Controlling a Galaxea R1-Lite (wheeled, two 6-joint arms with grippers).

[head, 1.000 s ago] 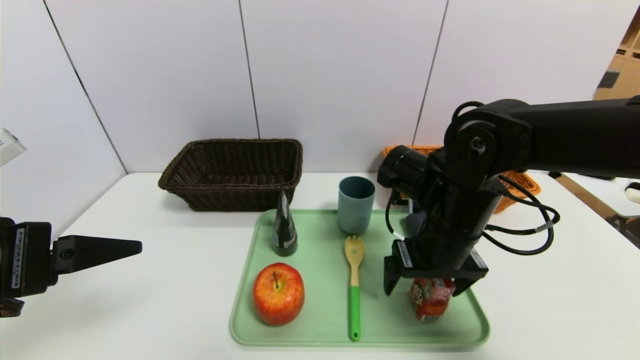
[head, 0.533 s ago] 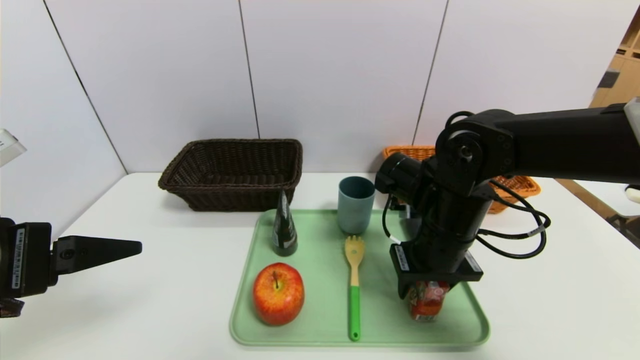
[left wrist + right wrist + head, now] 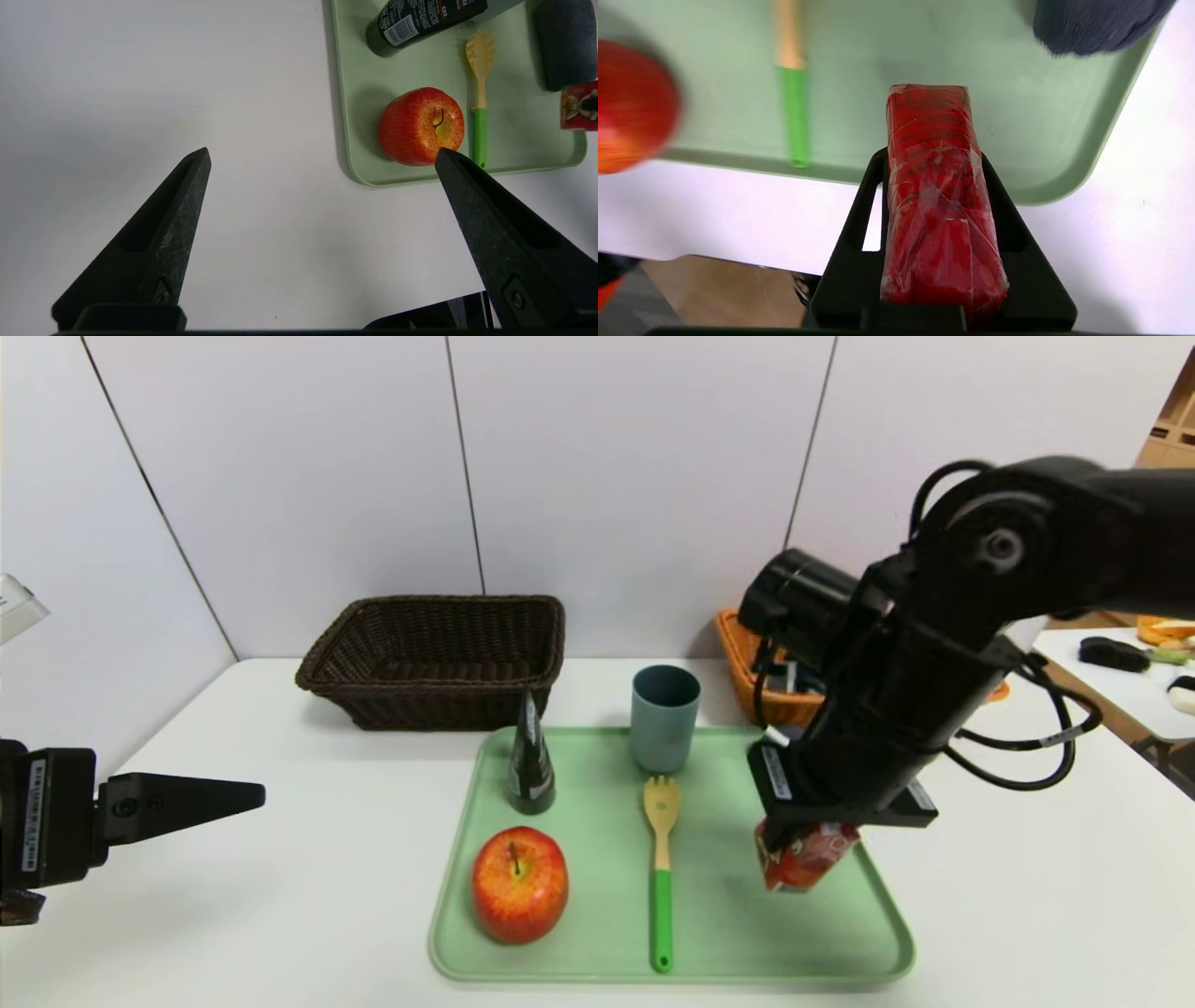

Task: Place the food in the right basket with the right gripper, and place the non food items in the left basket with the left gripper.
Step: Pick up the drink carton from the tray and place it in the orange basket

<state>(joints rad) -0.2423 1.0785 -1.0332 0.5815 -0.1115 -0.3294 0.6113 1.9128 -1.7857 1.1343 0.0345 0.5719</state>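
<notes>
My right gripper (image 3: 805,840) is shut on the small red drink carton (image 3: 808,861) and holds it tilted, a little above the green tray's (image 3: 597,821) right side. The wrist view shows the carton (image 3: 934,186) clamped between both fingers. The red-yellow apple (image 3: 520,885), the dark cone bottle (image 3: 530,761), the teal-grey cup (image 3: 664,717) and the yellow spoon with a green handle (image 3: 662,868) sit on the tray. The dark grey rolled cloth (image 3: 565,42) lies on the tray, hidden by my right arm in the head view. My left gripper (image 3: 322,154) is open and empty over the table, left of the tray.
The dark brown basket (image 3: 439,658) stands behind the tray on the left. The orange-tan basket (image 3: 761,677) stands at the back right, mostly hidden by my right arm. White wall panels close the back. A second table with objects shows at the far right.
My right gripper closed on the drink carton and lifted it off the tray, tilting it; the right arm rose. The left arm has not moved.
</notes>
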